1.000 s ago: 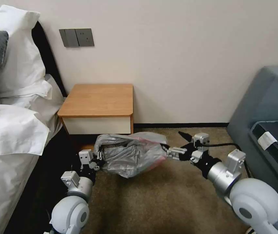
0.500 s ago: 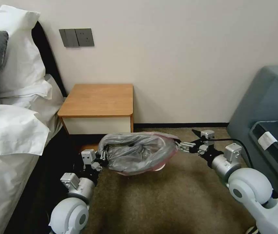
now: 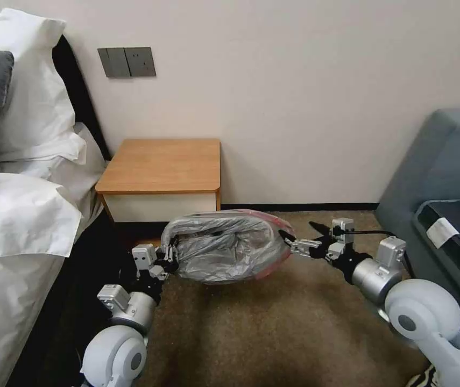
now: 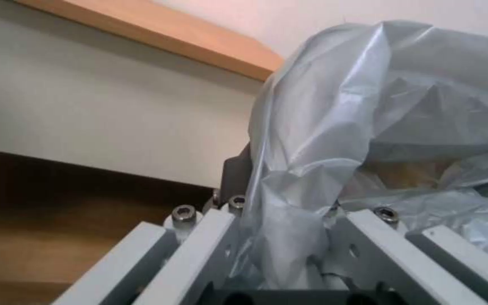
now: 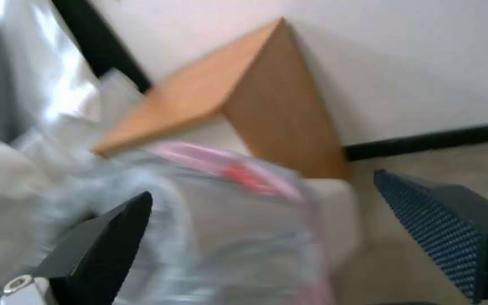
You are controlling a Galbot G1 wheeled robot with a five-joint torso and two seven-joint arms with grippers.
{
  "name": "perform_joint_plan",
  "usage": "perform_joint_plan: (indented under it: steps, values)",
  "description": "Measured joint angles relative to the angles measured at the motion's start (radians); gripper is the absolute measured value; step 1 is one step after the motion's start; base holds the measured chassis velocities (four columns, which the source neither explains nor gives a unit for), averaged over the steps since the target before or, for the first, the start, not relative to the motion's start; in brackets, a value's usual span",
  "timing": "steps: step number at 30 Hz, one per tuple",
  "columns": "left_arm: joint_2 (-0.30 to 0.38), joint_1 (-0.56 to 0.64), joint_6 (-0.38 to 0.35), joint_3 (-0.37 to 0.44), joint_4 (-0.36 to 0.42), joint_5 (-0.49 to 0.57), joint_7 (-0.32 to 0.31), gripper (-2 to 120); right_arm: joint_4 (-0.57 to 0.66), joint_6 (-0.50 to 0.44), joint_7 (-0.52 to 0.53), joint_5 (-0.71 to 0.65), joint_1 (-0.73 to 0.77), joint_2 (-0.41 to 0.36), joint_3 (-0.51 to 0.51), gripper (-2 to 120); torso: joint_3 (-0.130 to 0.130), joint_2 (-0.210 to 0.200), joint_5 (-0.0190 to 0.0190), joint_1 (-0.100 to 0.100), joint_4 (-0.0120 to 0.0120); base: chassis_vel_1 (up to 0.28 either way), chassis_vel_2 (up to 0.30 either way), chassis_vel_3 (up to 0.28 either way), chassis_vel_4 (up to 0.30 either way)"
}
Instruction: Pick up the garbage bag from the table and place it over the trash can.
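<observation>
The grey garbage bag (image 3: 224,250) with its pinkish-red edge hangs open and rounded just above the carpet, in front of the table (image 3: 160,166). My left gripper (image 3: 168,257) is shut on the bag's left edge; in the left wrist view the plastic (image 4: 368,106) is bunched between the fingers. My right gripper (image 3: 288,243) is at the bag's right edge, and in the right wrist view it (image 5: 262,187) stands open with the bag (image 5: 227,220) beyond its fingertips. The trash can (image 5: 337,207) is mostly hidden under the bag; a cream-white strip shows.
A bed with white sheets (image 3: 14,215) lies close on the left. A grey sofa (image 3: 445,177) stands at the right, with a black tray (image 3: 455,231) on it. The wall is behind the table. Open brown carpet (image 3: 273,333) lies in front of me.
The bag has drawn in from its stretched shape, and its mouth now stands rounder and higher. The right gripper has eased back toward the bag. The left gripper has kept its hold.
</observation>
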State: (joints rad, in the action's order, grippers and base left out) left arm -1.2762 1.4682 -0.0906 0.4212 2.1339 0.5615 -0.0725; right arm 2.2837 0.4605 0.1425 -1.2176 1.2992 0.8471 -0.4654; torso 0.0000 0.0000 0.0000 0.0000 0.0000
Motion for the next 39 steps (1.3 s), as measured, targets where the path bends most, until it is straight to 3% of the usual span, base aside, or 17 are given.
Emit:
perform_joint_plan:
  steps: [4, 11, 14, 18, 21, 24, 26, 32, 39]
  values:
    - [-0.003, 0.004, 0.0, -0.001, -0.01, -0.011, -0.001, 3, 0.045, 0.005, 0.044, -0.086, 0.013, 0.044, -0.003, 100, 0.0, 0.0, 0.0, 0.0, 0.0001, 0.0, 0.0, 0.0, 0.0]
    - [-0.019, -0.005, -0.002, -0.002, -0.028, -0.015, -0.028, 3, 0.14, -0.001, 0.093, -0.085, 0.079, 0.148, 0.012, 100, 0.0, 0.0, 0.0, 0.0, 0.0, 0.0, 0.0, 0.0, 0.0]
    - [-0.033, -0.009, -0.004, -0.003, -0.029, -0.015, -0.035, 3, 0.218, -0.008, 0.268, -0.039, 0.183, 0.245, 0.067, 100, 0.0, 0.0, -0.0003, 0.0, 0.0, 0.0, 0.0, 0.0, 0.0]
    - [-0.038, -0.008, -0.004, -0.005, -0.031, -0.009, -0.035, 3, 0.222, -0.013, 0.287, 0.024, 0.25, 0.291, 0.072, 100, 0.0, 0.0, -0.0001, 0.0, -0.0003, 0.0, 0.0, 0.0, 0.0]
    - [-0.039, -0.006, -0.004, -0.006, -0.031, -0.001, -0.035, 3, 0.208, -0.019, 0.25, 0.057, 0.272, 0.312, 0.066, 100, 0.0, 0.0, -0.0002, 0.0, -0.0001, 0.0, 0.0, 0.0, 0.0]
    - [-0.036, -0.008, -0.006, -0.005, -0.027, 0.022, -0.036, 3, 0.134, -0.073, 0.069, 0.103, 0.291, 0.332, 0.074, 100, 0.0, 0.0, -0.0001, 0.0, 0.0, 0.0, 0.0, 0.0, 0.0]
    - [-0.036, -0.008, -0.006, -0.004, -0.027, 0.024, -0.037, 3, 0.124, -0.08, 0.051, 0.11, 0.291, 0.334, 0.077, 100, 0.0, 0.0, -0.0001, 0.0, 0.0, 0.0, 0.0, 0.0, 0.0]
    - [-0.033, -0.005, -0.017, -0.003, -0.013, 0.061, -0.044, 3, -0.05, -0.231, -0.136, 0.187, 0.28, 0.364, 0.101, 100, 0.0, 0.0, 0.0002, 0.0, 0.0001, 0.0, 0.0, 0.0, 0.0]
    - [-0.035, -0.004, -0.024, -0.002, -0.008, 0.073, -0.045, 3, -0.117, -0.291, -0.199, 0.208, 0.274, 0.372, 0.087, 100, 0.0, 0.0, 0.0, 0.0, 0.0, 0.0, 0.0, 0.0, 0.0]
